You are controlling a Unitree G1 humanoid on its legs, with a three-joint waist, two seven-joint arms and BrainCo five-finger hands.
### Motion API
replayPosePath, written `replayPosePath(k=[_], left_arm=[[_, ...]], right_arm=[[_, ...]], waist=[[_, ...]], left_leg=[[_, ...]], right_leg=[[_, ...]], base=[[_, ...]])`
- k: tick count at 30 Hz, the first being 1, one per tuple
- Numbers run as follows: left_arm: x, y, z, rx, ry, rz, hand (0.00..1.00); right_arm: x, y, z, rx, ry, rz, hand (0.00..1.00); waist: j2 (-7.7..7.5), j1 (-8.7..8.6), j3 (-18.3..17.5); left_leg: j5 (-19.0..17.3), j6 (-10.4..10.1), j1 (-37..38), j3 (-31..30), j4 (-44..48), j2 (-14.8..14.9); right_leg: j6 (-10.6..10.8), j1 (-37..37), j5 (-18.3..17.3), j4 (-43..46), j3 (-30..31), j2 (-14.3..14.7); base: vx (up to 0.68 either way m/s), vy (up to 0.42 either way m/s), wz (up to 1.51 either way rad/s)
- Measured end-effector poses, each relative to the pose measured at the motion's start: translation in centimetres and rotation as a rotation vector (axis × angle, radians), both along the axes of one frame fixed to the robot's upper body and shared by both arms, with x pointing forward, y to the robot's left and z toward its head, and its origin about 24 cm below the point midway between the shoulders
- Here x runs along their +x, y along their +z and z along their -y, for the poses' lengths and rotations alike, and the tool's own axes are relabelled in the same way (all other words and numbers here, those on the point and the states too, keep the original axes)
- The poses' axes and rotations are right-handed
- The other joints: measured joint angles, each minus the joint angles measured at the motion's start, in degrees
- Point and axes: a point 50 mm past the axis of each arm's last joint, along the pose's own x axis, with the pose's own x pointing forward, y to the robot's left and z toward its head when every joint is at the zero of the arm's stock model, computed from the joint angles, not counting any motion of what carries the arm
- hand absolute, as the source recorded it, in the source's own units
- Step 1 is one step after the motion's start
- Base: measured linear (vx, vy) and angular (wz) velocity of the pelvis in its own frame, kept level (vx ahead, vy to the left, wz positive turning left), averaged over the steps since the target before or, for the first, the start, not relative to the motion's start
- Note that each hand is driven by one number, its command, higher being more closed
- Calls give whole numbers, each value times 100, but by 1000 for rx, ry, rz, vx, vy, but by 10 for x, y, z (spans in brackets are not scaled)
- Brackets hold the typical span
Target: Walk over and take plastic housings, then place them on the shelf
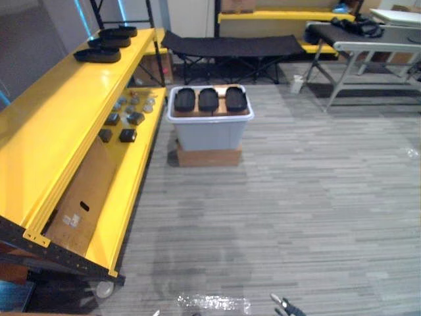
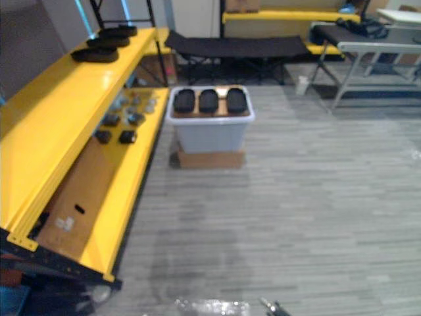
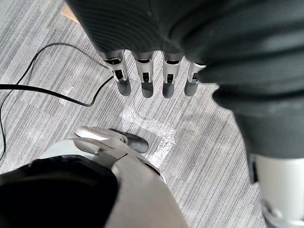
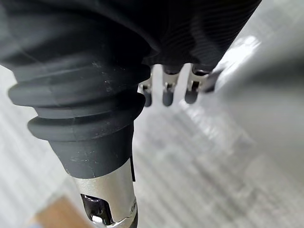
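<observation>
- Three plastic housings (image 1: 208, 99) lie side by side on top of a pale bin (image 1: 209, 135), mid-floor and far from the robot. The bin sits on a cardboard base (image 1: 208, 157).
- The yellow shelf (image 1: 59, 125) runs along the left, near to far. Three shelved housings (image 1: 97, 55) already sit at the far end of its top level; the near part is bare.
- Lower level: small dark parts (image 1: 128, 135) and a cardboard sheet (image 1: 82, 191), not task items.
- Left hand (image 3: 144, 78): fingers straight, hanging toward the floor, holding nothing.
- Right hand (image 4: 167, 95): fingers likewise straight and loose, empty.
- Step, by my read: the walk-over. Both hands are well apart from the bin, so no pick has started.
- The next move calls for closing the gap to the bin, stopping square in front of it, then lowering a hand onto one housing; the left one is nearest the shelf. The housings lie close together, so fingers may nudge a neighbour.
</observation>
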Motion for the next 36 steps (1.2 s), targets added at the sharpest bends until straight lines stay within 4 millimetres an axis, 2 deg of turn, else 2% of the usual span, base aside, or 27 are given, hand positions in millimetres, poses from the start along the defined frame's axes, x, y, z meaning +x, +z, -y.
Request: replayPosePath(k=[3,17,23,28,36], left_arm=[[2,0,0,2,2,12,0],[5,0,4,-21,13,58,0],[5,0,3,-17,13,54,0],[6,1,0,-8,11,55,0],[8,1,1,-9,5,57,0]], right_arm=[[8,1,-3,7,9,13,0],[1,-2,-11,46,26,-52,0],[1,-2,-11,38,20,-80,0],[-2,-4,-14,46,21,-95,0],[0,-4,-14,24,59,-93,0]], waist=[[5,-1,5],[-22,-3,108],[-48,-4,111],[-97,-5,145],[-70,-10,173]], left_leg=[[-18,-28,6,0,0,2],[22,-3,79,-6,-55,-19],[11,11,71,-8,-58,-79],[30,40,114,-4,-56,-93],[30,38,173,13,-57,-84]], right_leg=[[8,14,-5,8,-108,-2],[47,5,-203,185,-267,-68],[116,107,-84,-14,-336,-108],[81,192,0,-93,-373,-98],[74,277,-4,-102,-416,-85]], base=[[37,-11,3],[-66,2,1],[5,18,1],[81,-4,1],[44,-13,2]])
